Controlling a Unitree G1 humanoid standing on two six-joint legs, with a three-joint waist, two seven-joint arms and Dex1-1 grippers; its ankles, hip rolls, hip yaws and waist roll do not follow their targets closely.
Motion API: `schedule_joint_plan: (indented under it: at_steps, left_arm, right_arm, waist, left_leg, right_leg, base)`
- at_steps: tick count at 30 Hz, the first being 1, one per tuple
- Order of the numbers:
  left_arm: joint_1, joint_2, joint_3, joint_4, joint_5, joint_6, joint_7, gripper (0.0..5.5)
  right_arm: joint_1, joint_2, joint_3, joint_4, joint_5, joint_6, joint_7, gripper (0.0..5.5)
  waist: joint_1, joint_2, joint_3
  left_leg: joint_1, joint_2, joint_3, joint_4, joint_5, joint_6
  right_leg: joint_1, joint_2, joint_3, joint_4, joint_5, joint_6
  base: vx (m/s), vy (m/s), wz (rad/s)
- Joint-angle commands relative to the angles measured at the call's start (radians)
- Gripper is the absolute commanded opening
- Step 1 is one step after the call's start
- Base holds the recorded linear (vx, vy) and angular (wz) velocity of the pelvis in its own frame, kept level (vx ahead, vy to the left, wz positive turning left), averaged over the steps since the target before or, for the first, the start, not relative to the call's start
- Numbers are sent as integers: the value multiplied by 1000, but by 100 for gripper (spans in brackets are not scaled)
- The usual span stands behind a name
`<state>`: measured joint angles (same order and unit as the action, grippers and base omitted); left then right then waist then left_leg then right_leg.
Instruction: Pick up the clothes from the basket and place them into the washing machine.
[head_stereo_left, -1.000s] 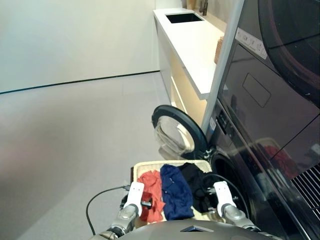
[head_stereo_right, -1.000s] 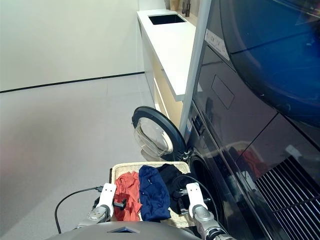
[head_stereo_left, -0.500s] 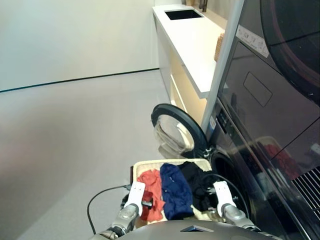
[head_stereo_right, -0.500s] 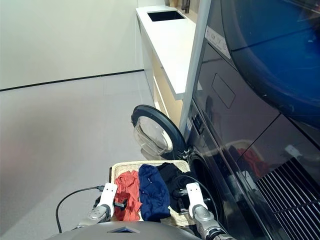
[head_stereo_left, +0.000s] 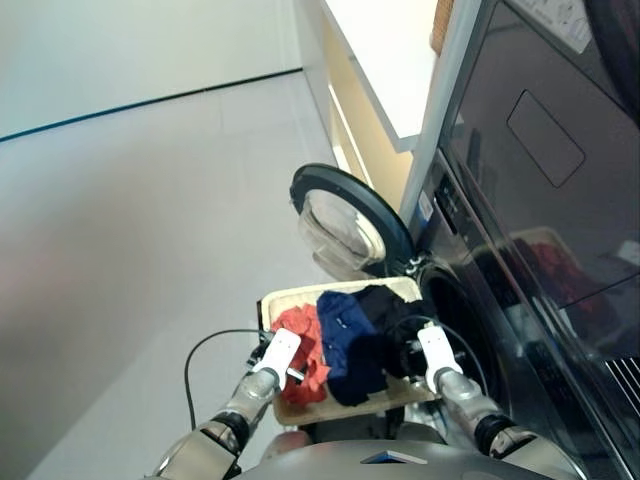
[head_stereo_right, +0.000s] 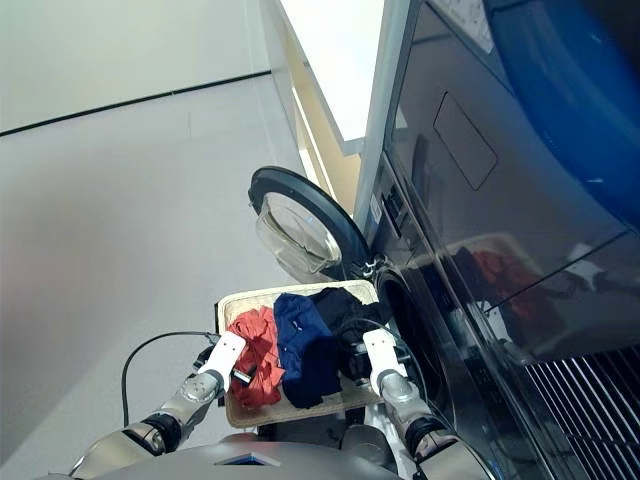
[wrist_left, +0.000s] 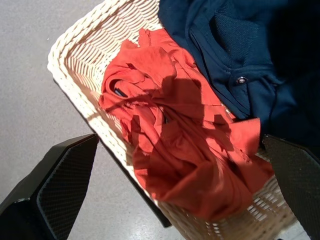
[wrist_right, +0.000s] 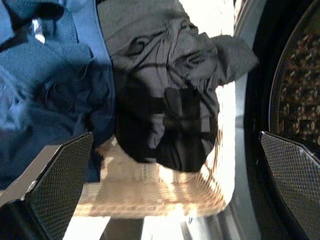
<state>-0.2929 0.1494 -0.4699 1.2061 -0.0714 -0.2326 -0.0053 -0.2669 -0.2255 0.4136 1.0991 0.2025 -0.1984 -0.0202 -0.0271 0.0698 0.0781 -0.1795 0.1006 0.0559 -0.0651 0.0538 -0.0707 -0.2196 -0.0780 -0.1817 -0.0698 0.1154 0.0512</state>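
A black cable (head_stereo_left: 200, 352) on the left arm loops through the air above the grey floor (head_stereo_left: 130, 250) at about 9 o'clock from the cream woven basket (head_stereo_left: 285, 297), which sits directly ahead of the robot and just beside the front of the dark grey washing machine (head_stereo_left: 520, 300). The left gripper (wrist_left: 165, 165) hangs over the basket's near left corner with its two black fingers (wrist_left: 60, 175) spread wide apart and empty, the orange-red garment (wrist_left: 170, 145) lying crumpled directly below them. That garment fills the left third of the basket; touching it at its 3 o'clock side lies the navy blue garment (head_stereo_left: 345, 335), bunched down the middle of the basket, a small button visible near its edge in the left wrist view. The black garment (wrist_right: 165, 110) occupies the right end, overlapping the navy one and reaching to the rim nearest the machine. The right gripper (wrist_right: 170, 165) hovers over the black garment, its fingers (wrist_right: 295, 170) likewise spread and holding nothing. At 12 o'clock from the basket the round porthole door (head_stereo_left: 345, 225) stands swung open, its clear glass bowl facing outward; at 3 o'clock the dark drum opening (head_stereo_left: 455, 320) gapes beside the basket's right rim. A white countertop (head_stereo_left: 390, 50) runs away beyond the door.
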Motion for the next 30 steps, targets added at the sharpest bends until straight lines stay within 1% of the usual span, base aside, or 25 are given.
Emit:
schedule_joint_plan:
  at_steps: [1,5,8,9,12,13,15,18,19,20,21,24,25,26,28,30]
  left_arm:
    - [-129,37,-7,21,-7,-24,35,550]
    - [-172,39,2,23,-50,-19,54,550]
    - [-196,45,6,24,-65,-19,62,550]
    - [-227,54,9,27,-83,-17,75,550]
    - [-248,58,11,34,-94,-14,78,550]
    - [-272,65,11,30,-111,-14,89,550]
    - [-295,69,19,35,-137,-12,95,550]
    - [-310,76,19,36,-147,-10,97,550]
    - [-328,82,20,39,-152,-8,103,550]
    - [-333,84,17,38,-150,-8,106,550]
    - [-340,90,18,44,-151,-9,110,550]
    - [-355,97,16,44,-158,-7,112,550]
    - [-366,104,33,45,-185,-8,118,550]
    - [-366,104,34,45,-185,-8,118,550]
    - [-383,114,53,54,-231,-8,115,550]
    - [-389,121,58,53,-235,-8,115,550]
  right_arm:
    - [-120,29,31,-65,26,-34,-21,550]
    - [-163,19,27,-105,49,-42,-39,550]
    - [-187,16,29,-121,57,-47,-46,550]
    - [-216,16,39,-142,73,-56,-52,550]
    - [-238,15,43,-148,84,-60,-58,550]
    - [-261,13,51,-159,88,-66,-67,550]
    - [-290,15,57,-161,93,-72,-77,550]
    - [-310,14,64,-172,91,-75,-85,550]
    - [-332,15,67,-187,95,-80,-93,550]
    - [-338,14,73,-189,93,-82,-97,550]
    - [-350,17,76,-187,94,-86,-98,550]
    - [-369,15,82,-197,98,-90,-103,550]
    - [-385,15,87,-217,106,-95,-104,550]
    - [-385,15,87,-217,106,-95,-104,550]
    - [-403,22,88,-234,124,-102,-104,550]
    - [-412,21,91,-273,124,-107,-107,550]
  waist:
    - [-13,-81,84]
    - [-16,-75,99]
    - [-21,-74,107]
    - [-22,-73,123]
    - [-25,-73,125]
    - [-28,-74,134]
    - [-32,-76,137]
    - [-33,-77,142]
    - [-40,-78,145]
    - [-38,-75,146]
    - [-39,-74,148]
    - [-42,-74,149]
    - [-44,-74,152]
    - [-44,-73,152]
    - [-49,-73,153]
    - [-53,-74,155]
  left_leg:
    - [-43,-43,14,106,-68,3]
    - [-117,-39,3,125,-59,0]
    - [-165,-38,1,153,-60,-3]
    - [-216,-34,-1,178,-62,-5]
    - [-261,-35,-3,204,-69,-8]
    - [-315,-34,-5,233,-77,-8]
    - [-374,-32,-6,273,-88,-6]
    - [-419,-29,-7,300,-97,-2]
    - [-472,-26,-6,338,-111,3]
    - [-477,-17,-10,357,-144,-1]
    - [-498,-17,-11,373,-152,2]
    - [-537,-15,-12,396,-160,6]
    - [-567,-14,-14,412,-167,8]
    - [-568,-14,-14,413,-167,8]
    - [-613,-16,-20,442,-176,11]
    - [-637,-12,-18,456,-181,13]
  right_leg:
    - [-78,-66,44,170,-98,106]
    - [-163,-73,33,204,-96,105]
    - [-212,-74,36,227,-98,101]
    - [-265,-76,38,253,-100,99]
    - [-311,-78,39,276,-104,97]
    - [-362,-79,46,294,-106,97]
    - [-414,-78,49,318,-106,95]
    - [-451,-74,56,332,-110,91]
    - [-498,-72,64,356,-116,90]
    - [-506,-66,69,374,-141,95]
    - [-528,-64,72,386,-144,94]
    - [-565,-63,78,407,-148,94]
    - [-596,-63,83,425,-152,93]
    - [-597,-63,83,425,-152,93]
    - [-640,-62,87,452,-158,91]
    - [-663,-62,92,468,-162,89]
  base:
    - [-136,27,-38]
    - [0,0,0]
    - [-19,3,21]
    - [-50,7,57]
    - [0,0,0]
    - [0,0,0]
    - [0,0,0]
    - [0,0,0]
    - [76,21,-21]
    - [76,39,-21]
    - [79,29,-29]
    - [0,0,0]
    - [0,0,0]
    - [0,0,0]
    - [0,0,0]
    - [0,0,0]
